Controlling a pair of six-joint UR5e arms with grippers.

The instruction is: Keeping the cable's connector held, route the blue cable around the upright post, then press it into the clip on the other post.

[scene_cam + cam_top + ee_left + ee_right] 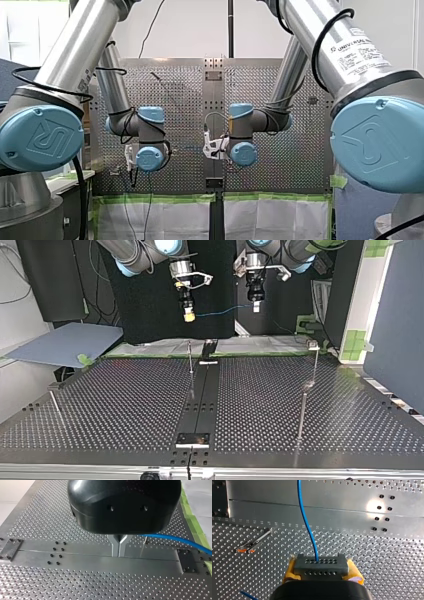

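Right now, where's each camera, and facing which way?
Front: behind the arms, facing the perforated table; both arms show.
Top: across the table, facing the arms; both pincers show.
Left wrist: down past my left pincer at the table.
Right wrist: down past my right pincer, shut on the connector.
Both wrist views share the blue cable.

Standing behind the rig, my left arm (75, 55) and my right arm (345, 55) fill the near corners, silver tubes ending in big blue joint caps (40, 137), with black leads (324, 37) looped around them. Farther out, both forearms bend inward over the perforated surface (285, 170), their smaller blue wrist caps (150, 158) facing me on either side of the plain metal strip (213, 110) running down the middle. A white bracket (214, 147) sits just beside my right arm's wrist. A thin blue cable (187, 147) stretches between the two wrists. Green tape (165, 198) lines the surface's near edge, above pale sheeting (170, 220).
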